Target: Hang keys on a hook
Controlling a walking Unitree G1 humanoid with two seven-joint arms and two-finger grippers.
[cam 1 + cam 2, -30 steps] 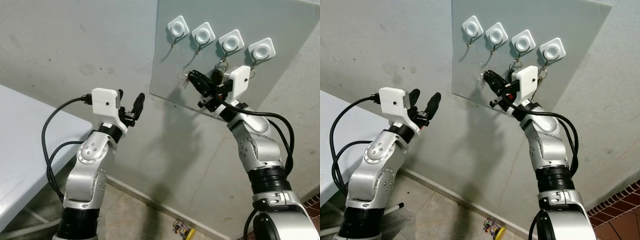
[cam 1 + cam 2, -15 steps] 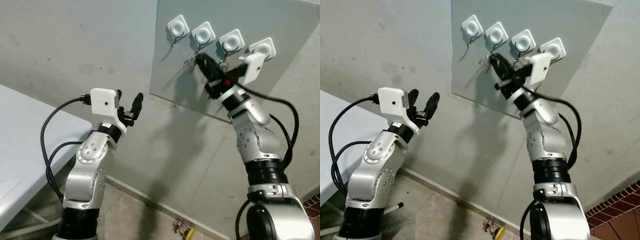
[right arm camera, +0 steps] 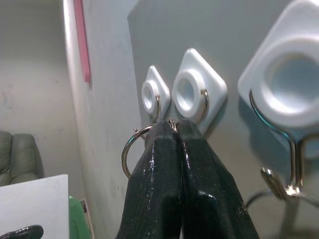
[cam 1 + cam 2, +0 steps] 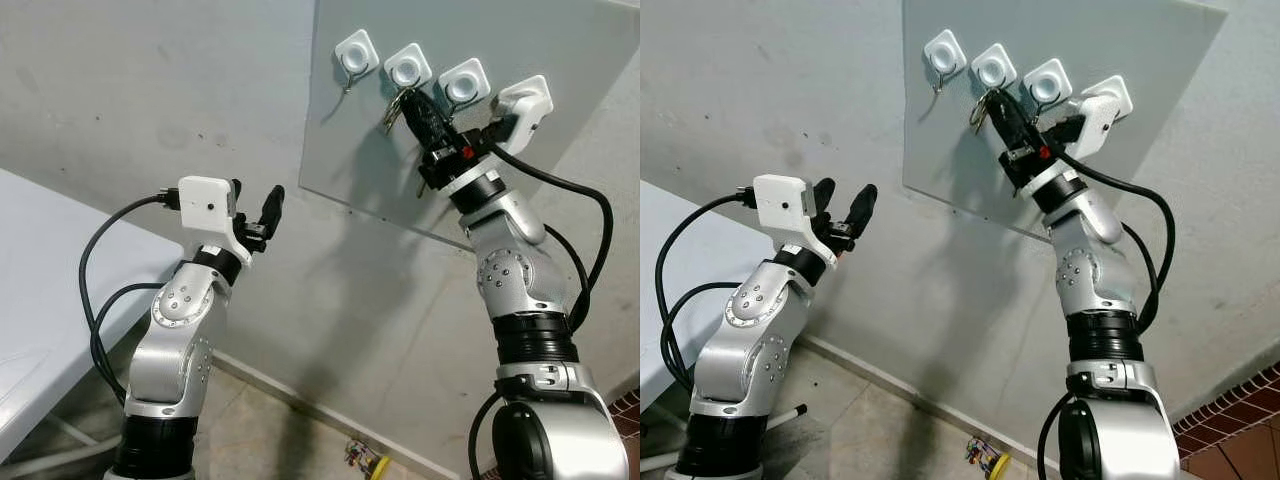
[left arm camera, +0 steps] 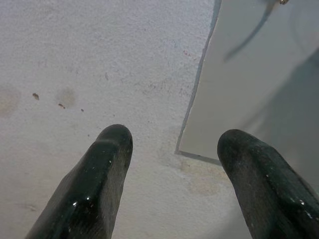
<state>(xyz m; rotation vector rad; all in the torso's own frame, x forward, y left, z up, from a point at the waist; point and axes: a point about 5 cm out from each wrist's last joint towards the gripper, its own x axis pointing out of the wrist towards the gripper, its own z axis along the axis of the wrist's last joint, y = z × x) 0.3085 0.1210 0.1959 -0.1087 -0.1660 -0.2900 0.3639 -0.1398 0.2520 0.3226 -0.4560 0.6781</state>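
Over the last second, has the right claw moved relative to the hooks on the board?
Yes. The right claw has risen from below the hook row up to the second hook from the left, carrying the key ring.

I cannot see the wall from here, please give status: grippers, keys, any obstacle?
Right gripper shut on key ring, just under second hook. Left gripper open, idle. Ring not yet hung. No obstacle seen.

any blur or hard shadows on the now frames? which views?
Head views: sharp, soft even light, right arm's shadow falls on the grey board under the hooks. Right wrist view: key ring crisp in the shut jaws, near hook soft-focused. Left wrist view: fingers slightly blurred, small glints.
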